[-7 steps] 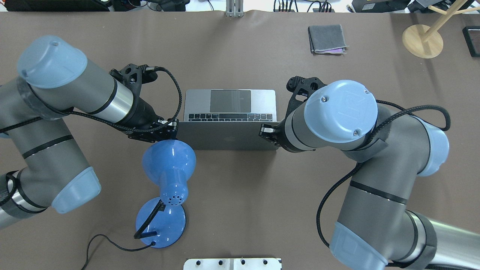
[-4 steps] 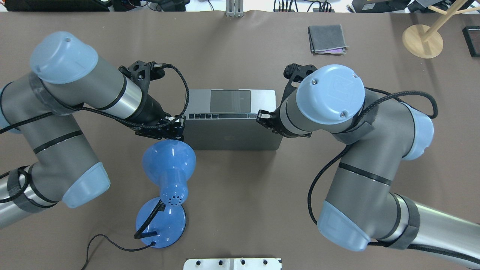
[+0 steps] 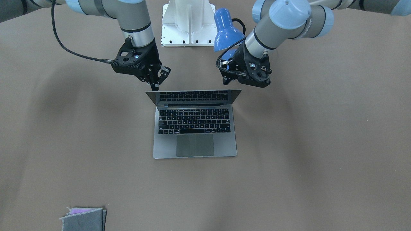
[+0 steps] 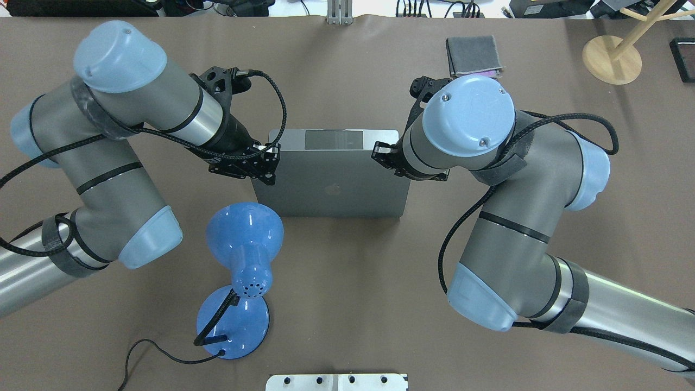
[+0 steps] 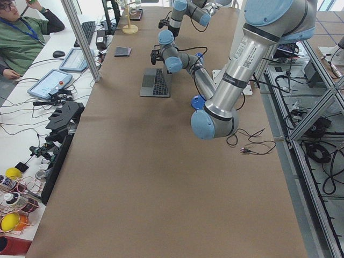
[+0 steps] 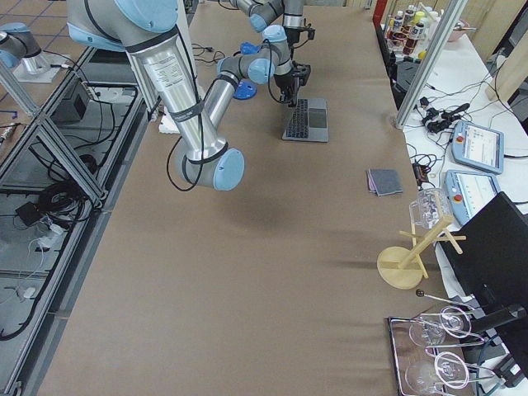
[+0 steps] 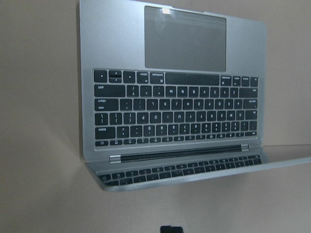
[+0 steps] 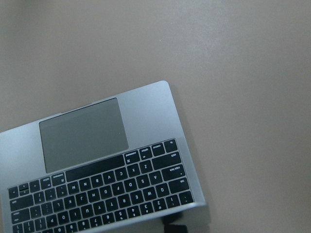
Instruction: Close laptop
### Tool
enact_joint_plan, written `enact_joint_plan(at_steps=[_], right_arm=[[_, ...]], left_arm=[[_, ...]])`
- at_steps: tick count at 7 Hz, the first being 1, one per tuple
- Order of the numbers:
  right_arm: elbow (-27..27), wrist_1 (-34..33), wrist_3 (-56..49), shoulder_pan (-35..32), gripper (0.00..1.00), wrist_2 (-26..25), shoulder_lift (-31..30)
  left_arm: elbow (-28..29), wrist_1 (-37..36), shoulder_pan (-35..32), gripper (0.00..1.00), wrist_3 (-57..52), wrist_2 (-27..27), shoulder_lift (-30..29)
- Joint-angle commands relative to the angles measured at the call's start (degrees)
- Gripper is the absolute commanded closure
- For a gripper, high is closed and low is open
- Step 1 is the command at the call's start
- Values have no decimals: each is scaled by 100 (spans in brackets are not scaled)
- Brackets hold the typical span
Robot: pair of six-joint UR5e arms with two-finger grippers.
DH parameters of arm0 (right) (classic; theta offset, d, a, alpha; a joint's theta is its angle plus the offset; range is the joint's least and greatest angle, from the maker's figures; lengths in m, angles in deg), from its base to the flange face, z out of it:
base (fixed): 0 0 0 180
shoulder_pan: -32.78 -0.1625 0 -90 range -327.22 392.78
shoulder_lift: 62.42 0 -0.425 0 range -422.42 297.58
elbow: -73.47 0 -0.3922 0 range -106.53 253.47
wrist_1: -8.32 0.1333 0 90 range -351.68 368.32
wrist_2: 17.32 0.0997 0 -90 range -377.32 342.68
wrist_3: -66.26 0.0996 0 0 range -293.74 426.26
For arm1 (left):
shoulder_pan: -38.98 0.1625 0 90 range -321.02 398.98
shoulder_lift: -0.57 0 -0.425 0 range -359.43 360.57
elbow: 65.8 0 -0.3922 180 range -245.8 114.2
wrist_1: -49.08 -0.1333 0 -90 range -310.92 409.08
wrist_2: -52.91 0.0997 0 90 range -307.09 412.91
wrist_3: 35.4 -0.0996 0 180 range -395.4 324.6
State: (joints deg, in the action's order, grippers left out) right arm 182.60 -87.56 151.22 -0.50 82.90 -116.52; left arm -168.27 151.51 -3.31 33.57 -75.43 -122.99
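The space-grey laptop [image 3: 195, 128] stands in the middle of the table with its lid tilted far forward over the black keys. In the overhead view the lid [image 4: 331, 184] hides the keyboard and leaves only a strip of trackpad [image 4: 334, 139] showing. My left gripper [image 4: 270, 158] is shut and sits at the left end of the lid's top edge. My right gripper [image 4: 378, 152] is shut and sits at the right end of the same edge. In the front-facing view its closed fingertips [image 3: 155, 86] touch the lid's corner. Both wrist views look down on the keyboard [image 7: 170, 111] [image 8: 97, 194].
A blue desk lamp [image 4: 244, 239] with a black cord stands close to the lid's near left corner, under my left arm. A small grey folded cloth [image 4: 472, 54] and a wooden stand [image 4: 611, 57] lie at the far right. A white base plate [image 4: 336, 382] is at the near edge.
Both grippers have moved away from the robot with the lid's top edge. The lid has tipped further down and now hides the keyboard from above.
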Motion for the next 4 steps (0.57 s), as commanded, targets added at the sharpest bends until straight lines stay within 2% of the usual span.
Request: enact_joint_plan(at_steps=[1, 2, 4], right_arm=[[-330, 17, -76, -134, 100, 41, 180], [-471, 25, -137, -205, 100, 120, 233], [-1076, 568, -146, -336, 100, 208, 426]], left_arm=[[437, -4, -260, 100, -340, -16, -228], [735, -4, -340, 100, -358, -7, -447], [1333, 40, -376, 100, -499, 229, -843]])
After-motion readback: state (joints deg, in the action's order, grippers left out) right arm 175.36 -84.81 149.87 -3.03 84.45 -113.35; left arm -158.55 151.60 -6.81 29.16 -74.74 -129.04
